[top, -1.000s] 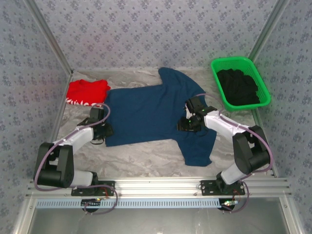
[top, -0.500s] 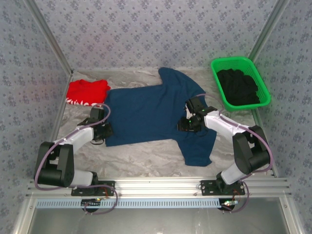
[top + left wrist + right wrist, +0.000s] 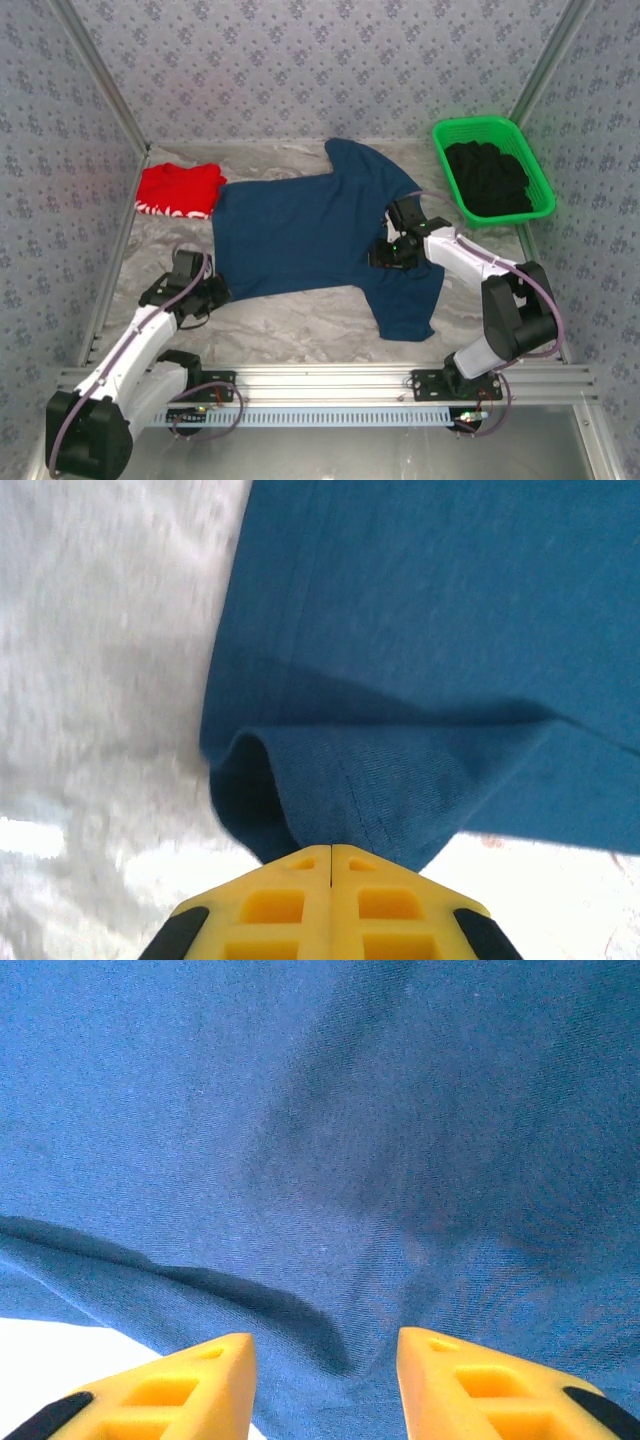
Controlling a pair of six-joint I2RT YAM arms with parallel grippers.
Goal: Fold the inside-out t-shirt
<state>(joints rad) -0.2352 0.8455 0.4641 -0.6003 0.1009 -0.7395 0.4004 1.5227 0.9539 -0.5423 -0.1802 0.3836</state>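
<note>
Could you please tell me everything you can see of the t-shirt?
The t-shirt is plain dark blue knit cloth with short sleeves, spread nearly flat on the white table cover, hem to the left, sleeves to the right. The shut left gripper pinches its near hem corner, raising a small fold. The open right gripper straddles a wrinkle near the sleeves.

Bare table (image 3: 290,325) lies open along the near edge, in front of the inside-out t-shirt (image 3: 300,235). A red garment (image 3: 178,190) blocks the far left corner; a green basket (image 3: 478,124) of black clothing (image 3: 490,180) crowds the far right.
</note>
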